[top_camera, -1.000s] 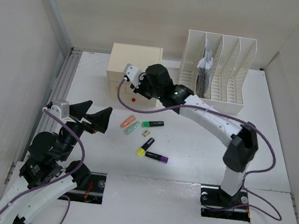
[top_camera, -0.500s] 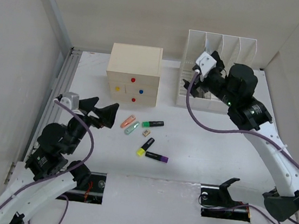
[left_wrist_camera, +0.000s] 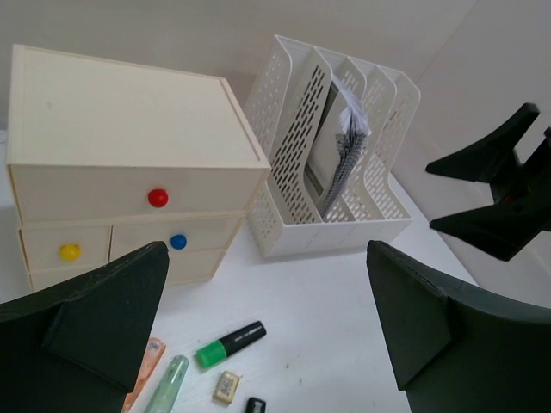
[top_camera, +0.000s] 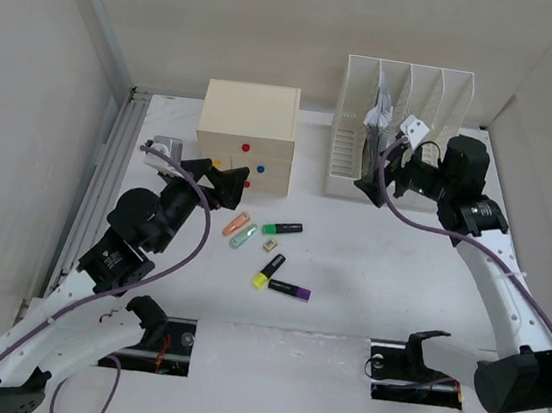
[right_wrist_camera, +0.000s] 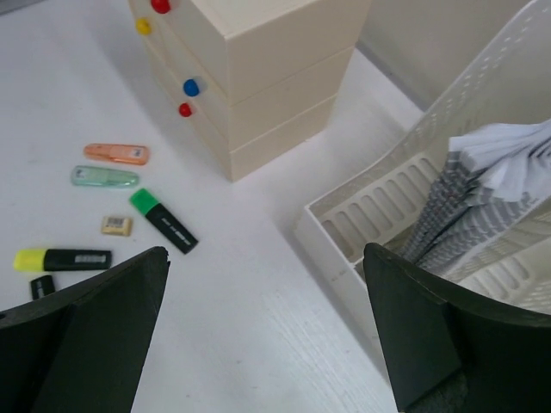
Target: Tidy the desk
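Observation:
The white desk (top_camera: 369, 268) carries a loose cluster of pens at its middle: an orange marker (top_camera: 238, 224), a pale green marker (top_camera: 243, 235), a green highlighter (top_camera: 281, 228), a yellow highlighter (top_camera: 268, 271) and a purple one (top_camera: 289, 290), plus a small eraser (top_camera: 271, 246). My left gripper (top_camera: 217, 181) hovers open just left of the cluster, in front of the drawer box, nothing between its fingers (left_wrist_camera: 103, 310). My right gripper (top_camera: 386, 175) hangs open and empty above the desk beside the file rack's left front corner. The green highlighter (left_wrist_camera: 230, 344) (right_wrist_camera: 164, 221) shows in both wrist views.
A cream drawer box (top_camera: 248, 133) with coloured knobs stands at the back. A white slotted file rack (top_camera: 401, 131) to its right holds folded papers (right_wrist_camera: 491, 172). A grey rail (top_camera: 110, 161) runs along the left edge. Two dark cutouts (top_camera: 164, 339) sit at the near edge.
The right arm swung from the drawer box front over to the file rack and its jaws opened. The left arm reached forward and right toward the drawer box and pens.

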`<state>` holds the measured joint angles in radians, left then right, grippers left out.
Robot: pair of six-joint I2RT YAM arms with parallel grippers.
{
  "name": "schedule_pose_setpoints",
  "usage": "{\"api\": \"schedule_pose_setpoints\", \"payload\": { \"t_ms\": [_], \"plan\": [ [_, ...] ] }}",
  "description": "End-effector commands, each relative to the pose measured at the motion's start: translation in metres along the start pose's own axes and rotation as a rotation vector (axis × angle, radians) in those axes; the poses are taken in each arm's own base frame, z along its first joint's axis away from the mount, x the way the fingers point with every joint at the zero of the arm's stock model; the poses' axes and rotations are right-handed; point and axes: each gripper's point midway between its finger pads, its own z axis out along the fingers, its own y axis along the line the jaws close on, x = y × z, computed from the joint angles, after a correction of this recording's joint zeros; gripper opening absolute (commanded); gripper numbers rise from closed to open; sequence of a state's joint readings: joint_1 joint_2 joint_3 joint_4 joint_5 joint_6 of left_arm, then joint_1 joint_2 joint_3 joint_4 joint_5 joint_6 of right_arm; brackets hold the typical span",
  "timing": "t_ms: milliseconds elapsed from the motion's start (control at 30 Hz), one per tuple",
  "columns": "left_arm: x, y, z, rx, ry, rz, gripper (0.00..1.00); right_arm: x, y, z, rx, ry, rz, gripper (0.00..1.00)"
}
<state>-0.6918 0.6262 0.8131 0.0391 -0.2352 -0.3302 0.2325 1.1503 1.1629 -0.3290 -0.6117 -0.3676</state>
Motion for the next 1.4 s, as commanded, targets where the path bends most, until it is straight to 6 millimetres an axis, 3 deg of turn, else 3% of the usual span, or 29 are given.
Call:
{"api": "schedule_pose_setpoints", "payload": {
  "t_ms": [0, 67, 133, 367, 467, 600, 867, 967, 1100, 1267, 1367],
  "plan": [
    [-0.022, -0.015, 0.003, 0.069, -0.108, -0.058, 0.99, -0.015, 0.017, -0.003, -0.16, -0.088, 0.047, 1.0],
    [-0.005, 0.001, 0.001, 0.043, -0.136, -0.039, 0.99, -0.009, 0.01, -0.009, -0.141, -0.085, 0.058, 1.0],
    [-0.009, 0.005, -0.001, 0.027, -0.153, -0.032, 0.99, -0.006, 0.01, -0.01, -0.129, -0.08, 0.047, 1.0],
    [-0.003, 0.008, 0.015, -0.021, -0.093, 0.022, 0.99, -0.012, 0.011, -0.019, -0.093, -0.108, 0.011, 1.0],
    [-0.014, 0.005, 0.019, -0.029, -0.108, 0.036, 0.99, -0.011, 0.009, -0.019, -0.081, -0.105, 0.002, 1.0],
    [-0.012, 0.007, 0.026, -0.045, -0.094, 0.077, 0.99, -0.016, 0.01, -0.021, -0.084, -0.121, -0.012, 1.0],
    [0.011, 0.014, 0.045, -0.072, -0.006, 0.139, 0.99, -0.023, 0.011, -0.018, -0.126, -0.114, 0.006, 1.0],
    [0.024, 0.023, 0.044, -0.083, -0.001, 0.165, 0.99, -0.001, 0.02, -0.011, -0.203, -0.084, 0.038, 1.0],
    [0.029, 0.034, 0.042, -0.115, 0.002, 0.179, 0.99, 0.023, 0.015, -0.013, -0.202, -0.055, -0.002, 1.0],
    [0.037, 0.036, 0.037, -0.113, 0.025, 0.164, 0.99, 0.023, 0.008, -0.015, -0.16, -0.045, -0.021, 1.0],
    [0.052, 0.042, 0.042, -0.15, 0.079, 0.139, 0.99, 0.027, 0.009, -0.014, -0.162, -0.039, -0.015, 1.0]
  ]
}}
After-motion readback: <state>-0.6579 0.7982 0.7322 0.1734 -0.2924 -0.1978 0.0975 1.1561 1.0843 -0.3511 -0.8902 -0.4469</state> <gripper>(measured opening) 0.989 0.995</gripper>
